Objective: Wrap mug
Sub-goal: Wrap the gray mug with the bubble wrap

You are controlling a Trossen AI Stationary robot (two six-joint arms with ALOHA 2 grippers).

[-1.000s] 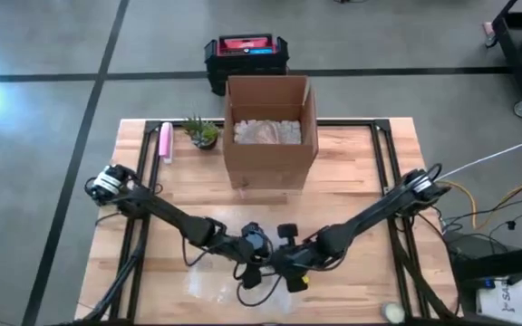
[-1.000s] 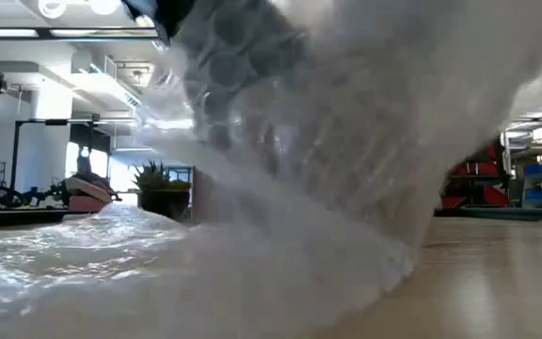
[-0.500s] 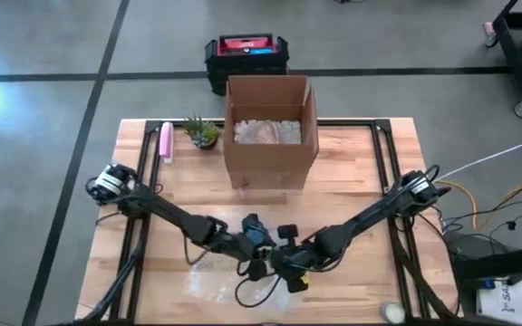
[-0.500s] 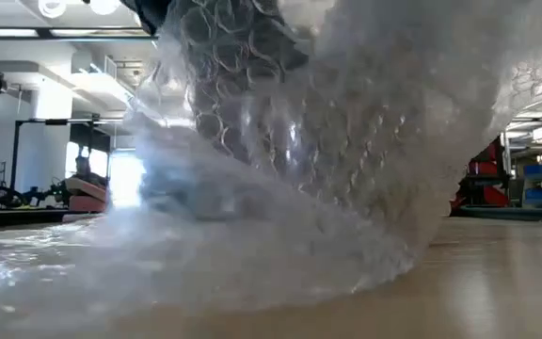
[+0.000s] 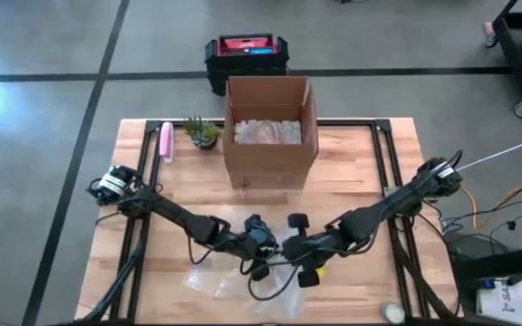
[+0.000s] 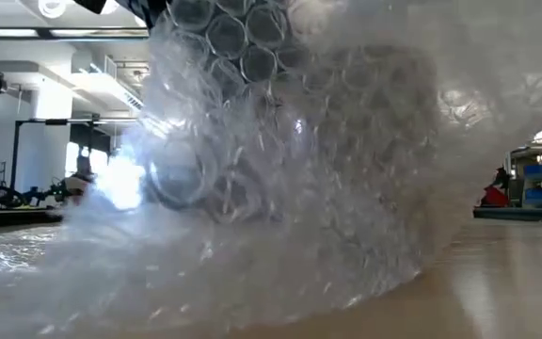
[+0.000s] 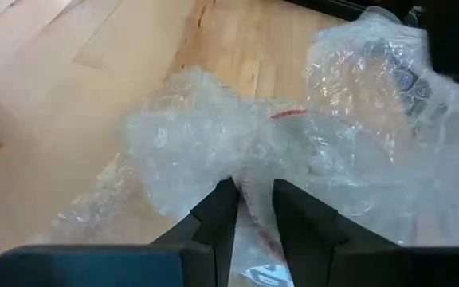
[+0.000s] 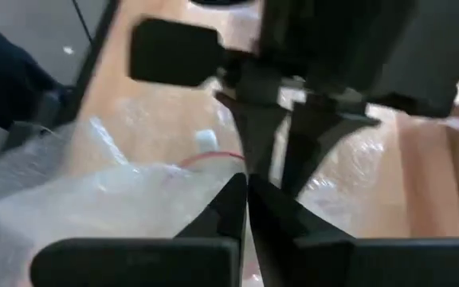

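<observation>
**Both end effectors pinch the bubble wrap over the mug**

Left end effector point(image 7: 249, 203) first: its two dark fingers sit close together with a fold of the clear bubble wrap sheet point(image 7: 213, 139) caught between them, so it's gripping the film. In the high view it sits near the front middle of the surface, left end effector point(image 5: 259, 246) just beside its partner. The right end effector point(image 8: 247, 199) has its fingers nearly touching, with clear film running right up to the tips; I judge it clamped on the same sheet, meeting the left one tip to tip.

Outward now: the wrap spreads across the pale wooden surface point(image 5: 352, 172) below both arms, and in the low view it balloons up into a tall crumpled mound point(image 6: 290, 151). Something dark and rounded shows through it, most likely the mug point(image 6: 182, 179), though its handle and long axis can't be made out.

The key relation: the bundle lies directly under and between the two tips, about equally near both arms, so any fold has to come across that mound. Farther back stands an open brown cardboard box point(image 5: 270, 131), well apart.
</observation>
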